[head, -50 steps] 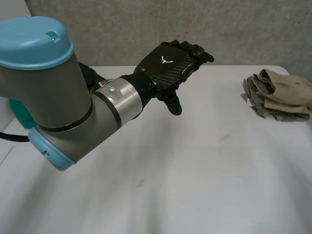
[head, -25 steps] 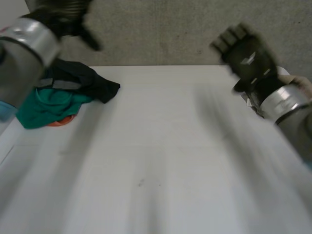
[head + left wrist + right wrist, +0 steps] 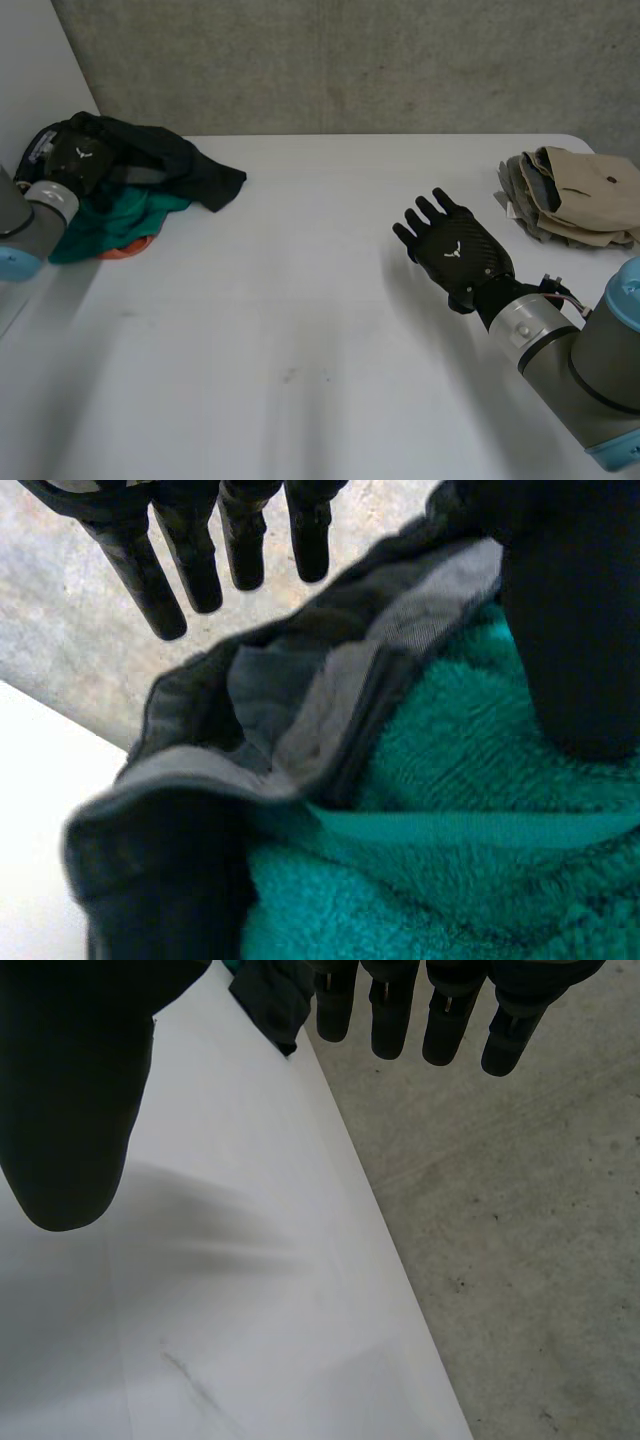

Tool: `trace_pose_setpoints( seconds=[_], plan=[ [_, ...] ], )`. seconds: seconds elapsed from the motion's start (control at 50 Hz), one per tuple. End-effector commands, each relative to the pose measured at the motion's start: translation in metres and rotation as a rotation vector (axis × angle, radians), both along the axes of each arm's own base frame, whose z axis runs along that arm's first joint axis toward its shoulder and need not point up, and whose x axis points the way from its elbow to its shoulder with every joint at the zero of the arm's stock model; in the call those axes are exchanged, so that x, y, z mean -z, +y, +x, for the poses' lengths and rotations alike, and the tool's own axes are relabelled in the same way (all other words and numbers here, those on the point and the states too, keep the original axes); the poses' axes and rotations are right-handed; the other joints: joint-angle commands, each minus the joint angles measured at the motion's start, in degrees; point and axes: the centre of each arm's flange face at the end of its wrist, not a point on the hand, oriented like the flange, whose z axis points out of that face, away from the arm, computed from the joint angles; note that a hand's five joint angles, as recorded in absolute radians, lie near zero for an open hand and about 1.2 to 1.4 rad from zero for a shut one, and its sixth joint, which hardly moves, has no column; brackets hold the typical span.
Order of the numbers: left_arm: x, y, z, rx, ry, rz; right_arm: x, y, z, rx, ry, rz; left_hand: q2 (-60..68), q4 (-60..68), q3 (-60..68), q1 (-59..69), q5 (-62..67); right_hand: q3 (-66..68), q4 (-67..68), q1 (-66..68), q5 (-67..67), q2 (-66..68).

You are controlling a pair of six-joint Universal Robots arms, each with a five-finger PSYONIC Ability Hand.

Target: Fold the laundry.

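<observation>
At a white table (image 3: 300, 300) set against a grey concrete wall (image 3: 350, 60), with a white panel (image 3: 40, 70) closing the room at ten o'clock, we see the unfolded laundry heaped at the table's ten o'clock corner. A black garment (image 3: 170, 160) is draped over a teal towel (image 3: 110, 215), and a scrap of orange cloth (image 3: 125, 248) peeks out beneath them. The left hand (image 3: 75, 160) hangs over that heap. From its wrist we find its fingers (image 3: 140, 570) straight and spread above the garment's grey-lined folds, its thumb (image 3: 570, 630) over the teal pile, and nothing in its grasp. We cannot tell whether it touches the cloth. The right hand (image 3: 455, 250) hovers above bare tabletop at about three o'clock, palm down, with its fingers (image 3: 390, 1010) extended and holding nothing. A folded stack (image 3: 575, 195) of beige and grey cloth sits at the two o'clock corner, well apart from the heap. The tabletop is plain apart from a faint dark scuff (image 3: 289, 376) near six o'clock.
</observation>
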Motion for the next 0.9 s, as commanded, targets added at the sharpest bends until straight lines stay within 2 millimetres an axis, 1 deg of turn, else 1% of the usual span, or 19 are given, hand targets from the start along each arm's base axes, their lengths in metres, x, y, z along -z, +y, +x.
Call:
trace_pose_setpoints(
  seconds=[0.02,0.08,0.14,0.16,0.18,0.2,0.28,0.32,0.34,0.4,0.42,0.46,0.56,0.66,0.76,0.78,0.86,0.88,0.9],
  plan=[
    [0.017,-0.009,0.001,0.006,0.005,-0.007,0.006,-0.001,0.001,-0.004,0.003,0.013,14.4,14.2,14.0,14.2,13.5,-1.7,-1.6,-2.6,-2.3,-1.8],
    [0.020,-0.010,0.000,0.008,0.005,-0.007,0.010,-0.002,0.001,-0.003,0.008,0.020,15.6,15.4,15.2,15.4,14.8,-1.7,-1.6,-2.6,-2.3,-1.8],
    [0.024,-0.012,0.001,0.008,0.005,-0.011,0.013,-0.001,0.001,-0.005,0.011,0.027,26.0,25.7,25.6,25.8,25.1,-1.7,-1.6,-2.6,-2.3,-1.8],
    [0.025,-0.013,0.001,0.011,0.004,-0.013,0.014,-0.001,0.001,-0.005,0.013,0.028,34.8,34.6,34.5,34.7,34.0,-1.7,-1.6,-2.6,-2.3,-1.8],
    [0.025,-0.013,0.001,0.009,0.004,-0.015,0.014,-0.001,0.001,-0.004,0.015,0.030,59.1,58.9,58.7,58.9,58.2,-1.7,-1.6,-2.6,-2.3,-1.8],
    [0.025,-0.013,-0.002,0.009,0.003,-0.015,0.014,-0.002,0.001,-0.002,0.015,0.027,67.6,67.4,67.3,67.5,66.8,-1.7,-1.6,-2.6,-2.3,-1.8],
    [0.024,-0.008,-0.008,0.000,0.006,-0.002,0.014,-0.002,0.001,-0.002,0.015,0.026,67.7,67.5,67.4,67.5,66.9,-1.7,-1.6,-2.6,-2.3,-1.8],
    [0.015,-0.005,-0.014,0.000,0.010,-0.007,0.013,-0.002,0.001,-0.002,0.015,0.024,67.7,67.5,67.4,67.5,66.9,-1.7,-1.6,-2.6,-2.3,-1.8],
    [-0.002,0.000,-0.021,0.009,0.011,-0.023,0.013,-0.003,0.001,-0.002,0.014,0.023,67.7,67.5,67.4,67.5,66.9,-1.7,-1.6,-2.6,-2.3,-1.8],
    [-0.029,0.008,-0.025,0.017,0.012,-0.058,0.013,-0.003,0.001,-0.002,0.014,0.023,67.7,67.5,67.4,67.5,66.9,-1.7,-1.6,-2.6,-2.3,-1.8],
    [-0.044,0.013,-0.027,0.022,0.015,-0.086,0.013,-0.002,0.001,-0.004,0.014,0.023,67.7,67.5,67.4,67.5,66.9,-1.7,-1.6,-2.6,-2.3,-1.8],
    [-0.055,0.020,-0.030,0.028,0.027,-0.099,0.013,-0.003,0.001,-0.002,0.014,0.023,67.7,67.5,67.4,67.5,66.9,-1.7,-1.6,-2.6,-2.3,-1.8],
    [-0.095,0.055,-0.052,0.086,0.093,-0.107,0.013,-0.002,0.001,-0.005,0.014,0.023,67.7,67.5,67.4,67.5,66.9,-1.7,-1.6,-2.6,-2.3,-1.8],
    [-0.113,0.078,-0.058,0.104,0.127,-0.104,0.013,-0.003,0.002,-0.005,0.015,0.020,67.7,67.5,67.4,67.5,66.9,-1.7,-1.6,-2.6,-2.3,-1.8],
    [-0.114,0.093,-0.066,0.123,0.120,-0.096,0.013,-0.003,0.002,-0.005,0.015,0.020,67.7,67.5,67.4,67.5,66.9,-1.7,-1.6,-2.6,-2.3,-1.8],
    [-0.111,0.094,-0.068,0.125,0.118,-0.087,0.013,-0.003,0.002,-0.006,0.016,0.019,64.4,64.2,64.1,64.2,63.6,-1.7,-1.6,-2.6,-2.3,-1.8],
    [-0.097,0.097,-0.068,0.124,0.113,-0.039,0.013,-0.003,0.001,-0.003,0.016,0.019,25.1,24.9,24.8,24.9,24.3,-1.7,-1.6,-2.6,-2.3,-1.8],
    [-0.094,0.097,-0.068,0.123,0.110,-0.031,0.013,-0.003,0.001,-0.001,0.016,0.019,18.5,18.3,18.2,18.4,17.7,-1.7,-1.6,-2.6,-2.3,-1.8],
    [-0.095,0.097,-0.068,0.123,0.109,-0.032,0.013,-0.003,0.001,-0.002,0.016,0.019,18.8,18.6,18.4,18.6,18.0,-1.7,-1.6,-2.6,-2.3,-1.8]
  ],
)
